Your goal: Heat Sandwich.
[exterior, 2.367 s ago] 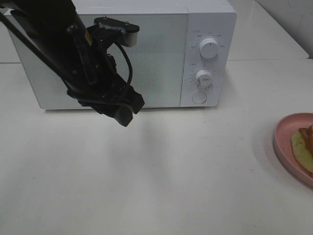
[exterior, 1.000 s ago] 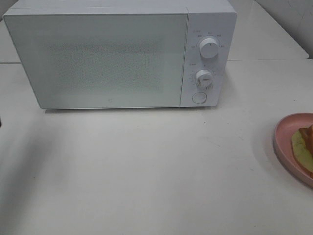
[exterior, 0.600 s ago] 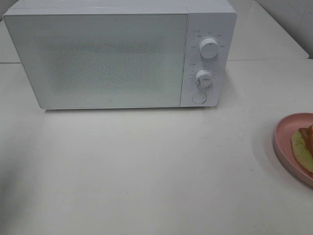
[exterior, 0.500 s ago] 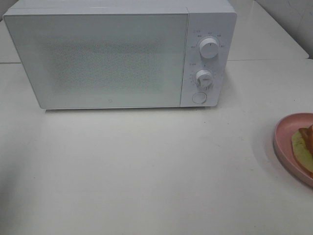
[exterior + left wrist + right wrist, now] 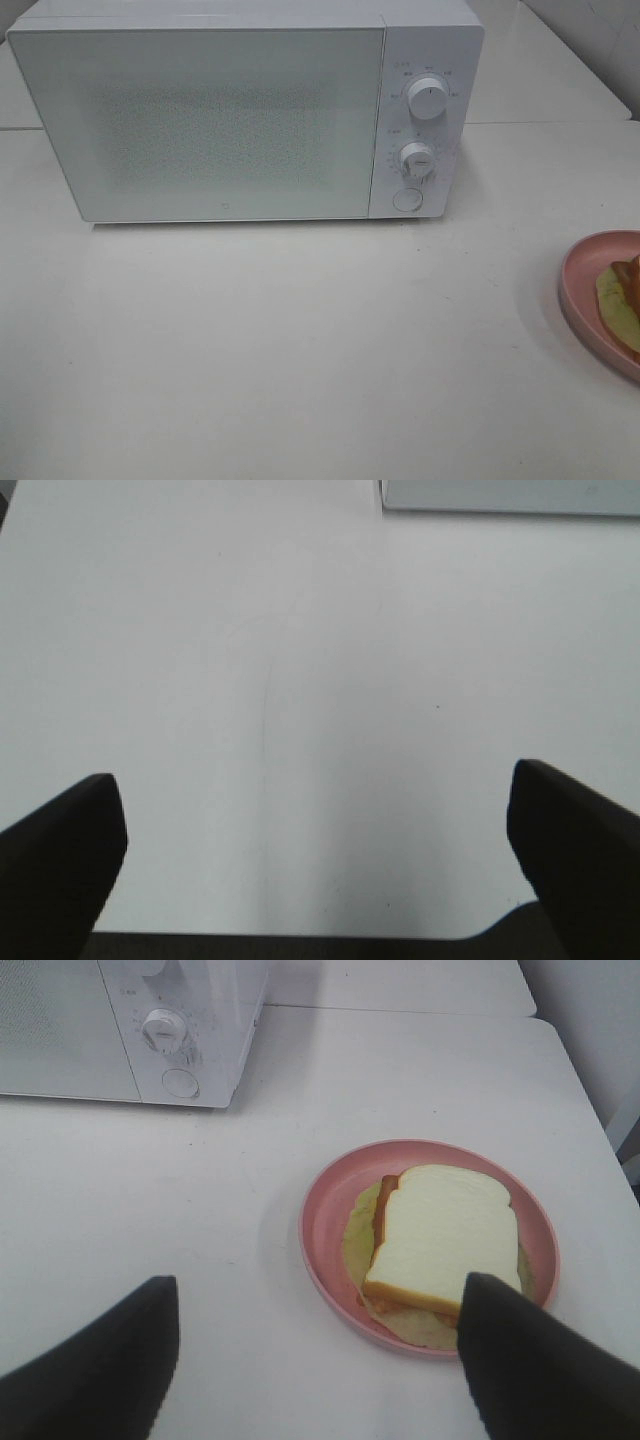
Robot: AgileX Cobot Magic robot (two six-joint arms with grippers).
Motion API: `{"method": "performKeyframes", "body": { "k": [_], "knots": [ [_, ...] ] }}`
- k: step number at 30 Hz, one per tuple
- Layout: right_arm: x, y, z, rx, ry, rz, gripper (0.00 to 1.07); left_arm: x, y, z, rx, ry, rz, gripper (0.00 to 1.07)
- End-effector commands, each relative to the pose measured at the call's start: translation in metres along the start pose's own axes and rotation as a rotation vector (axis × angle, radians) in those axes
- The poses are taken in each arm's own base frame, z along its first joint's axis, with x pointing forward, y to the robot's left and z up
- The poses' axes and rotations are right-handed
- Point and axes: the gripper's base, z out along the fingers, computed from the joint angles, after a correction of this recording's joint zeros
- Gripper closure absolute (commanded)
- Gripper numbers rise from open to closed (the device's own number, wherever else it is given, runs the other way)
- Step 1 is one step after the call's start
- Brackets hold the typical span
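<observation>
Over by the right edge of the white desk (image 5: 300,350) sits a round pink plate (image 5: 325,1200), and the sandwich (image 5: 440,1235) lies on it: a slice of white bread on top, a thin orange-red layer peeking out along one side, and a pale yellow-green layer spreading out underneath. From the high camera only a part of the plate shows, cut off by the edge of the view, with a bit of the yellow-green layer and a red-brown piece on it.

At the back of the desk stands a white microwave (image 5: 230,120) with its door closed. Its control panel on the right carries two round knobs, one above the other, and a round button below them. The plate is well apart from the microwave, out in front of it and off to the right.

Neither arm appears in the high view. The right gripper (image 5: 310,1360) hangs above the desk with its two dark fingers spread wide and nothing between them; the plate and sandwich lie just ahead of it, and one finger (image 5: 530,1360) overlaps the plate's near rim in that camera's view. The left gripper (image 5: 320,860) is likewise spread wide and holding nothing, hanging over bare desk, with a corner of the microwave just visible beyond it.
</observation>
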Motion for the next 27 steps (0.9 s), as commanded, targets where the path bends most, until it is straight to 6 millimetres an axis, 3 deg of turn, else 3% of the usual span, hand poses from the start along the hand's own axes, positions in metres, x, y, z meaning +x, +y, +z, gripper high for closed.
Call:
{"method": "performKeyframes", "body": {
  "k": [1, 2, 7, 27],
  "knots": [
    [0.002, 0.000, -0.003, 0.009, -0.029, 0.003, 0.32, 0.016, 0.000, -0.018, -0.003, -0.114, 0.002, 0.08],
    [0.002, 0.000, -0.003, 0.009, -0.029, 0.003, 0.32, 0.029, 0.000, -0.021, -0.003, -0.128, 0.003, 0.08],
    [0.002, 0.000, -0.003, 0.009, -0.029, 0.003, 0.32, 0.044, 0.000, -0.039, 0.000, -0.281, 0.005, 0.08],
    [0.002, 0.000, -0.002, 0.009, -0.024, 0.003, 0.32, 0.045, 0.000, -0.040, 0.001, -0.287, 0.005, 0.08]
  ]
}}
